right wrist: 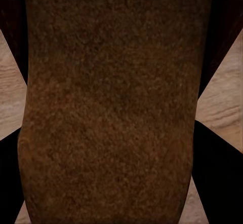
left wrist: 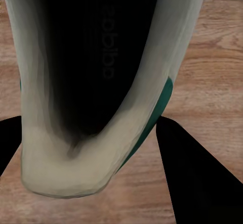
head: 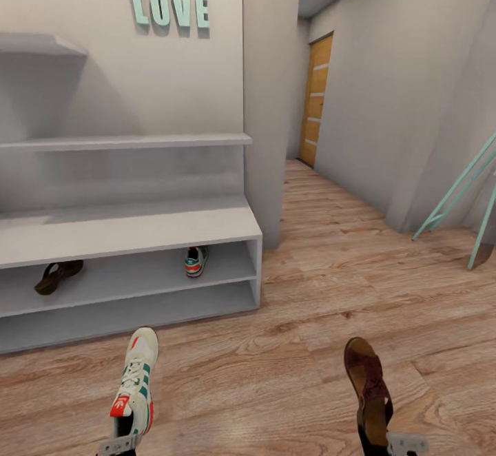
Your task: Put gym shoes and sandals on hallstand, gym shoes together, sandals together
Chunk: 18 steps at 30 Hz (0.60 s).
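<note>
One gym shoe (head: 136, 387), white with green stripes and a red tongue, hangs over the corridor floor (head: 275, 380) with my left gripper (head: 121, 437) shut on its heel. The left wrist view looks into this gym shoe (left wrist: 76, 168) between two dark fingers (left wrist: 195, 178). My right gripper (head: 383, 438) is shut on a dark brown sandal (head: 368, 384). Its brown surface (right wrist: 111, 107) runs between the right fingers (right wrist: 217, 163). In front stands the pale hallstand (head: 131, 229). On its upper open shelf lie the second sandal (head: 58, 275) at the left and the second gym shoe (head: 196, 261) at the right.
A wall pillar (head: 265, 98) stands right of the hallstand. The corridor runs on to an orange door (head: 317, 101). Turquoise slanted legs (head: 458, 198) lean at the right wall. Turquoise letters LOVE (head: 170, 9) hang above the stepped wall shelves (head: 124, 142).
</note>
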### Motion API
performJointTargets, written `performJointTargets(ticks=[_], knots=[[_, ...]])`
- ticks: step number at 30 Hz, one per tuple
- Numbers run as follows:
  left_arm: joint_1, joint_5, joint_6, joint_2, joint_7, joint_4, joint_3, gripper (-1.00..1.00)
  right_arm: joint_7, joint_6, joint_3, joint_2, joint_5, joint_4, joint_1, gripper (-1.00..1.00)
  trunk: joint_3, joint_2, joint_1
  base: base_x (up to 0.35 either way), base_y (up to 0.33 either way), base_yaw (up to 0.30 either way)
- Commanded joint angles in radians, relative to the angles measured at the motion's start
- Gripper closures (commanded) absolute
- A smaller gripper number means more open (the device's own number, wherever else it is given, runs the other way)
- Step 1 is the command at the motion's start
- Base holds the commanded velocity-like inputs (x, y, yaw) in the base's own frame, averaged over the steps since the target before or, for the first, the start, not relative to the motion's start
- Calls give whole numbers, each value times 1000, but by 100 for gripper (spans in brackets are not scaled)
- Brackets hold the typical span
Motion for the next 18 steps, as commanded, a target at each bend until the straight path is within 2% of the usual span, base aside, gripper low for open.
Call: performJointTargets(ticks=[1,8,9,10,14,18], knots=[[-1,-8,0,0,-9,1,9,100,7,-4,-8,0,10,-5,-1,100,-1,0,0,0,0,0],[-11,-16,37,4,-8,0,8,100,7,-4,-10,-1,10,-35,-1,100,-1,0,0,0,0,0],[-15,-18,67,5,-8,-5,7,100,7,-4,-10,-1,10,-40,-1,100,-1,0,0,0,0,0],[-99,-23,249,17,-9,-20,5,100,7,-3,-10,-3,10,-54,-1,100,-1,0,0,0,0,0],[-170,-24,343,30,-9,-22,4,100,7,-2,-10,-11,11,-62,-1,100,-1,0,0,0,0,0],[-250,-26,435,36,-8,-23,-1,100,6,10,-11,-58,10,-70,-1,100,-1,0,0,0,0,0]])
